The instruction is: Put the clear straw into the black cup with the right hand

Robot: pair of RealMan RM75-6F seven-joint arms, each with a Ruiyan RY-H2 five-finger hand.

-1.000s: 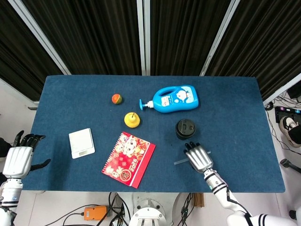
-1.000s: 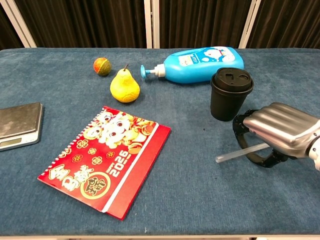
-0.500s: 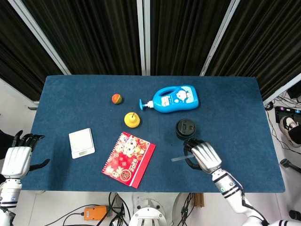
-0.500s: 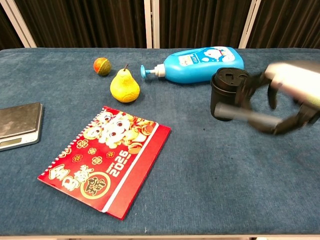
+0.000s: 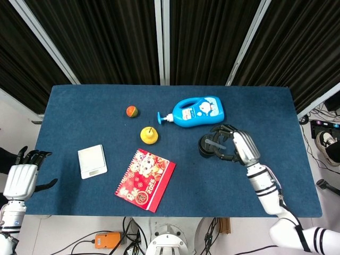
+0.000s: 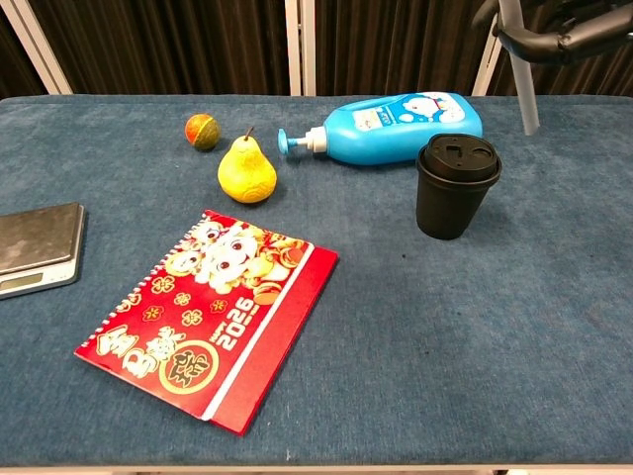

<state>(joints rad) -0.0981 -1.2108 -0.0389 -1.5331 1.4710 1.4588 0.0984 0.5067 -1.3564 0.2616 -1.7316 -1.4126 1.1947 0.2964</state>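
One red calendar (image 6: 213, 317), one scale (image 6: 38, 247), one pear (image 6: 246, 171), one small ball (image 6: 201, 131), one blue bottle (image 6: 391, 127). One lidded black cup (image 6: 457, 185). Right hand (image 5: 240, 147) grips one clear straw (image 6: 523, 69), raised above the cup. Left hand (image 5: 21, 179): fingers spread, empty.

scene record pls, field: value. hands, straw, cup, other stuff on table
right hand: raised near the black cup, holds the clear straw
clear straw: hangs roughly upright in chest view, lower end above and right of the cup, not yet in
black cup: upright on the table, lid on
left hand: off the table's left edge, fingers apart, holds nothing
blue bottle: lies on its side behind the cup
pear: upright, left of the bottle's pump
small round fruit: beside the pear
red calendar: flat, front centre
scale: left edge
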